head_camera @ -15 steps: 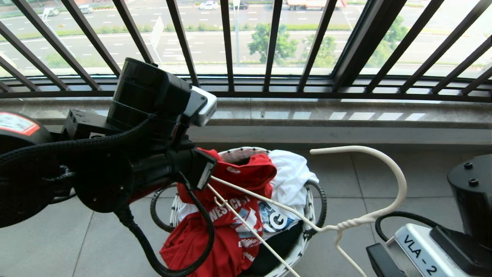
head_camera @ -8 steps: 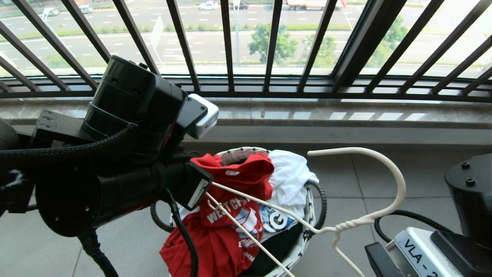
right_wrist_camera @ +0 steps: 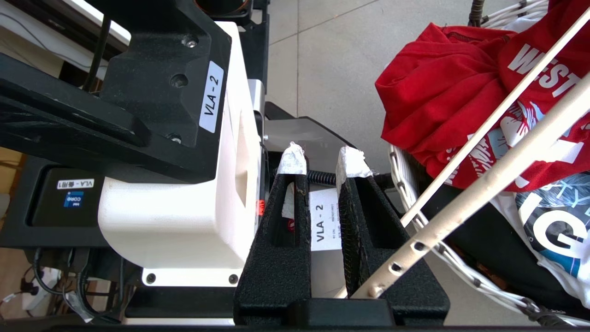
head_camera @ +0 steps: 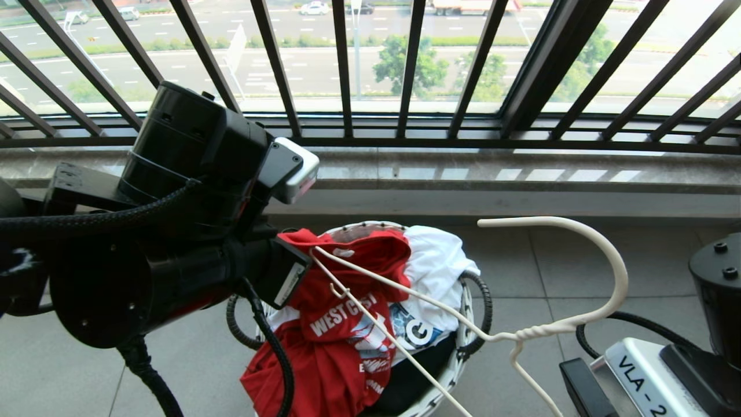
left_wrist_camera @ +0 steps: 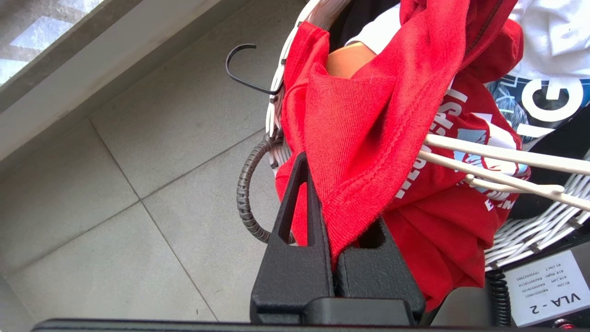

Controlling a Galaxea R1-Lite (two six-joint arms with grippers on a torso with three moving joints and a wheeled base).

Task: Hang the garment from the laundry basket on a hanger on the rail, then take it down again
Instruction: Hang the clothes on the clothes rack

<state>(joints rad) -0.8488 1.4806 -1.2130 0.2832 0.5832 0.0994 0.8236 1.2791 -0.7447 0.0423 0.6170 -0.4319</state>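
Your left arm [head_camera: 162, 231] fills the left side, reaching toward the round white basket [head_camera: 463, 324] on the grey floor tiles [head_camera: 579, 272]. The red T-shirt [head_camera: 341, 324] with white letters hangs over the basket's near edge. A white garment [head_camera: 437, 266] lies beside it in the basket. The off-white wire hanger [head_camera: 579, 272] stretches across the shirt, its big hook curving up to the right. Dark window bars [head_camera: 347, 63] stand behind.

Head view: high, facing forward and down across the tiled floor [head_camera: 579, 272] to the window railing [head_camera: 405, 69]. Left wrist view: close behind its fingers, facing the laundry basket [left_wrist_camera: 525, 235]. Right wrist view: close, facing back at the robot's base [right_wrist_camera: 175, 207]. All three share the basket and red T-shirt [head_camera: 341, 347].
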